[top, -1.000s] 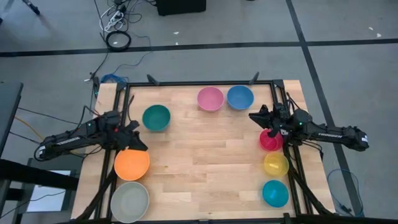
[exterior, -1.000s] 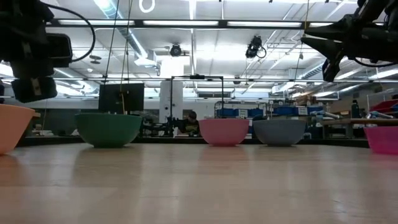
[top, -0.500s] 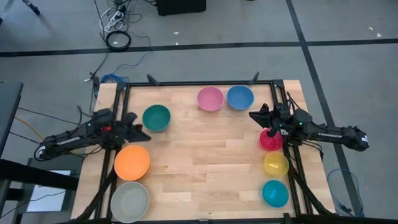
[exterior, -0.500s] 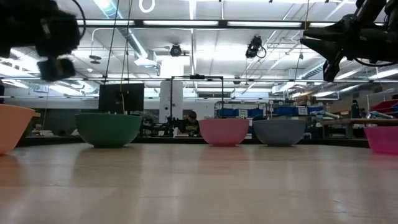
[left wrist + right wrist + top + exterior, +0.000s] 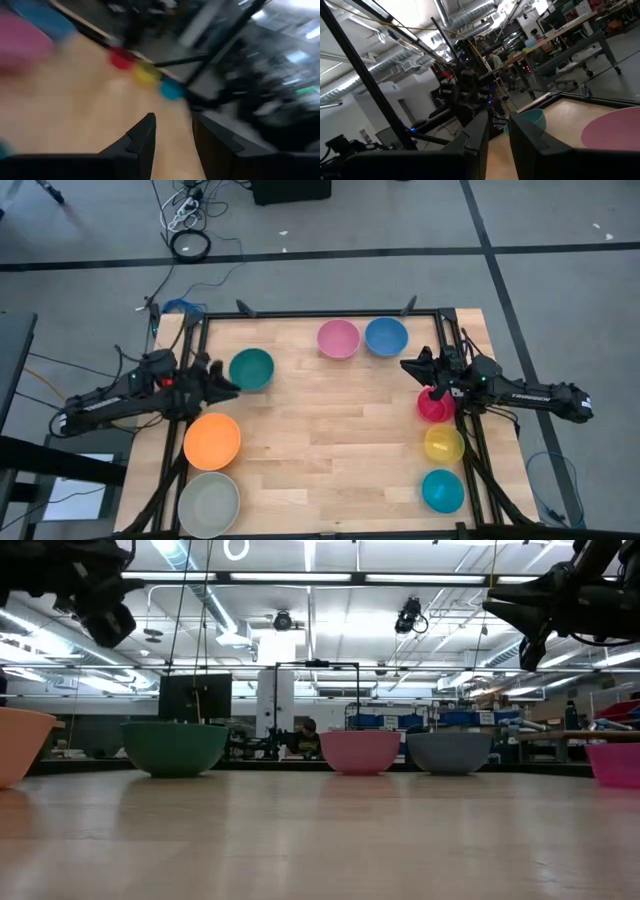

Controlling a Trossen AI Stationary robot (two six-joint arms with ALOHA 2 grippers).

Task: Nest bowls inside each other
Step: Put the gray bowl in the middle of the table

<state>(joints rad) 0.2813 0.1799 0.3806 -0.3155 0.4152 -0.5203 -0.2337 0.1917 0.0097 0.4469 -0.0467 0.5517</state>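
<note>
Eight bowls stand apart on their bases on the wooden table (image 5: 330, 430). Along the left run grey-white (image 5: 209, 504), orange (image 5: 212, 441) and dark green (image 5: 251, 369). Pink (image 5: 338, 338) and blue (image 5: 386, 336) stand at the far edge. Magenta-red (image 5: 435, 405), yellow (image 5: 444, 444) and cyan (image 5: 442, 490) line the right. My left gripper (image 5: 230, 387) hovers open and nearly level, between the orange and dark green bowls, with nothing between its fingers (image 5: 145, 135). My right gripper (image 5: 405, 365) hangs high over the table's right side beside the magenta-red bowl, narrowly open and empty (image 5: 498, 120).
Black frame rails (image 5: 320, 313) run along the table's far edge and both sides. The middle of the table between the two rows of bowls is bare wood. Cables lie on the floor beyond the far edge.
My left gripper has risen from just over the orange bowl's far rim and drawn toward the far edge, nearer the dark green bowl, rolling about its own axis as it went. The bowls have kept their places.
</note>
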